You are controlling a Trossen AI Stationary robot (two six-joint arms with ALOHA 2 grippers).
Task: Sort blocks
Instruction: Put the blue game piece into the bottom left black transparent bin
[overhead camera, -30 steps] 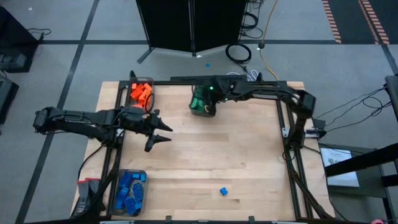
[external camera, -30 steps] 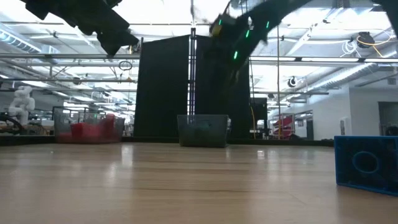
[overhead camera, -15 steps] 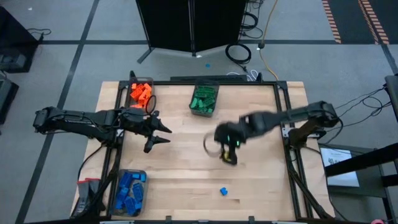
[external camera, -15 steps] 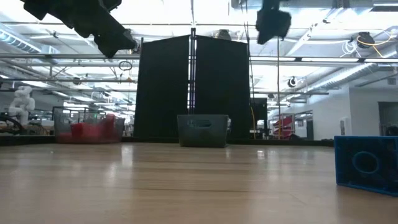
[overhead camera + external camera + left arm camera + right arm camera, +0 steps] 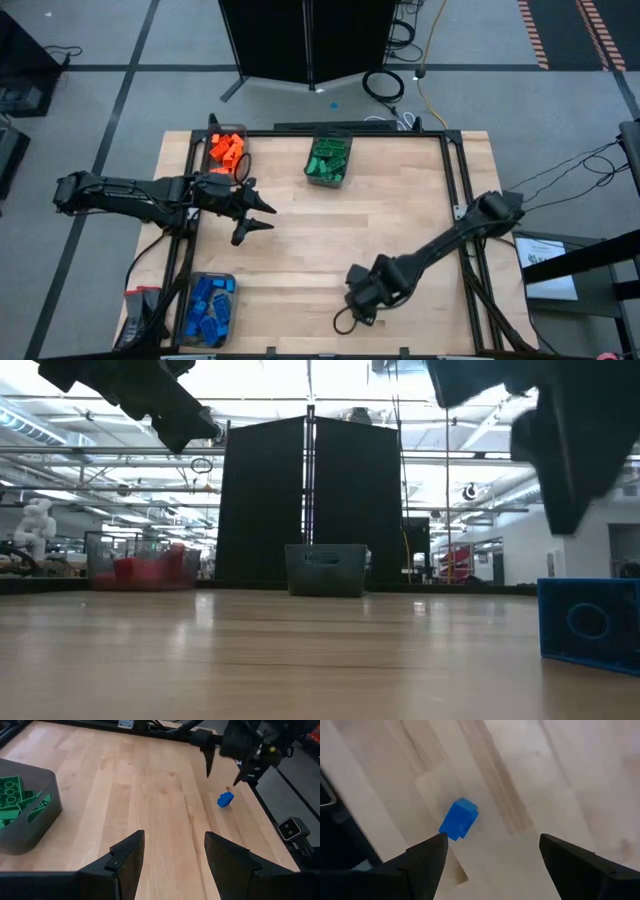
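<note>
Right gripper [image 5: 490, 865] spread wide, empty, poised over blue block [image 5: 459, 819] lying on table [image 5: 560, 770] just ahead of fingertips. Hidden beneath gripper from above; visible in low view. Left gripper [image 5: 258, 215] half open, empty, well apart.

A wooden table [image 5: 300, 240] carries three bins [image 5: 327, 160] and one blue block [image 5: 225, 799].

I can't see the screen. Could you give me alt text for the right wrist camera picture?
A single blue block lies on the pale wooden table, just ahead of the right gripper. The gripper's two dark fingers stand wide open, with nothing held between them.
</note>
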